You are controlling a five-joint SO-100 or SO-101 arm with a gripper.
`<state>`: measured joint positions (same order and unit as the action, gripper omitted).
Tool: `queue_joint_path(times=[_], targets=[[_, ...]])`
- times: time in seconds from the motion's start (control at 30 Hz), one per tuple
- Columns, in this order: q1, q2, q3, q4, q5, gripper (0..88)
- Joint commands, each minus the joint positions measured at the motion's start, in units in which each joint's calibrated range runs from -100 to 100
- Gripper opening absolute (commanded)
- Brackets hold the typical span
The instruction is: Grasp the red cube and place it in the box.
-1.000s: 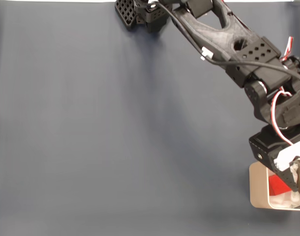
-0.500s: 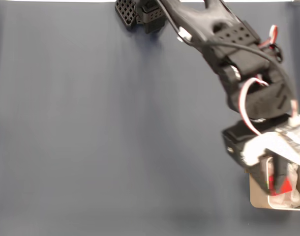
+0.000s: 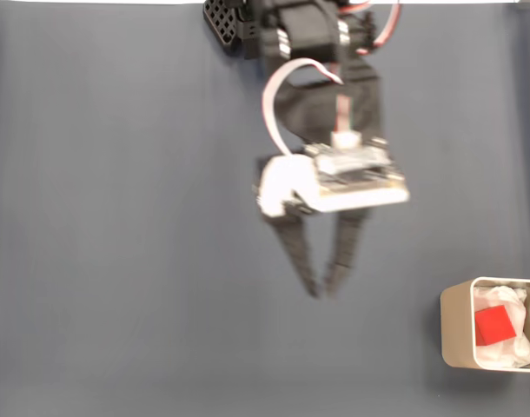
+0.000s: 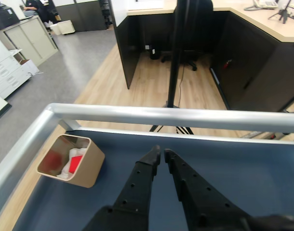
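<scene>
Gripper (image 3: 321, 291), black two-finger type, empty, fingertips nearly touching, hangs over the middle of the dark blue table surface (image 3: 117, 261); same near-closed tips in the wrist view (image 4: 160, 155). Small bright red cube (image 3: 494, 327) lies on white padding inside the beige-cream rounded box (image 3: 454, 334) at the table's lower right corner in the fixed view, well apart from the gripper. Wrist view: box (image 4: 86, 169) near the metal rail (image 4: 185, 117), cube (image 4: 76, 162) within.

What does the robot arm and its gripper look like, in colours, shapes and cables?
The arm is matte black plastic with blocky motor housings. A white ribbon cable loops beside it, and thin red and white wires show near the top. A white part with a small board sits on the wrist. The gripper has two long, black, tapered fingers with small round holes.
</scene>
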<state>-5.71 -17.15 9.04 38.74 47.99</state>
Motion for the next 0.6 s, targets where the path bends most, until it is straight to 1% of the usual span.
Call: queue_joint_path(times=[0.0, 0.07, 0.23, 0.57], targets=[[4.0, -11.4, 11.6, -4.0, 0.6, 0.0], [5.4, -15.6, 18.3, -6.0, 0.8, 0.0], [7.6, -25.7, 32.8, -6.9, 0.8, 0.0], [7.8, -43.8, 56.9, -8.1, 0.7, 0.0]])
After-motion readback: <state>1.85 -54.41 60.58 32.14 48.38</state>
